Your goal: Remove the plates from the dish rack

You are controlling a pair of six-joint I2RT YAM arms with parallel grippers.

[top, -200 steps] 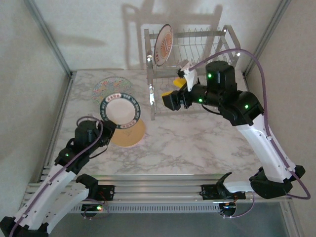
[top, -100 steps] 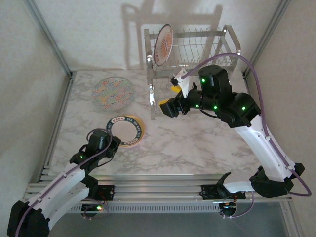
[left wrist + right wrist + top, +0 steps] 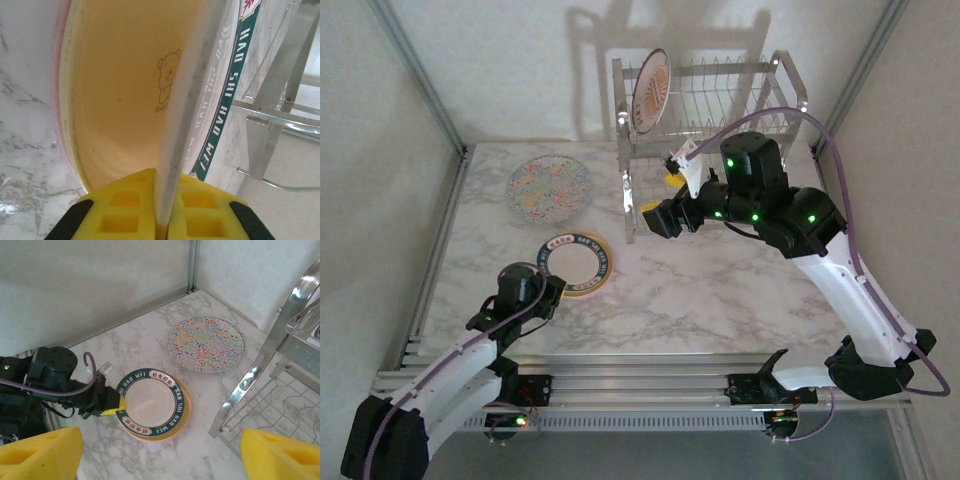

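1. White round plate with dark green lettered rim (image 3: 578, 263): out of the rack, front-left on the grey-veined marble surface (image 3: 720, 290), on top of a stack. The plain yellow plate (image 3: 120, 90) sits directly under it, and a pink plate rim (image 3: 58, 95) peeks out below that.
2. Left end effector (image 3: 162, 200): clenched on this plate's near rim, one yellow finger on each face. An edge pinch makes sense, since a flat plate offers no other hold. Can't tell if the held side is fully seated on the yellow plate. My read: set-down step, release comes next.
3. Stacking looks deliberate, probably to save room on the surface.
4. Colourful floral round plate (image 3: 548, 187): flat and alone, behind the stack and apart from it, left of the rack.
5. Two-tier chrome wire dish rack (image 3: 730, 70): at the back, by the wall. The upper tier holds a white plate with orange sunburst (image 3: 651, 90), upright in a slot at the left end. The other upper slots look bare. The lower tier is partly hidden by the right arm.
6. Right end effector (image 3: 160, 460): released, yellow fingers spread wide, holding nothing. It hovers near the rack's front-left leg, likely staged for the sunburst plate.
7. Judged progress: most plates are out, at least one is left.
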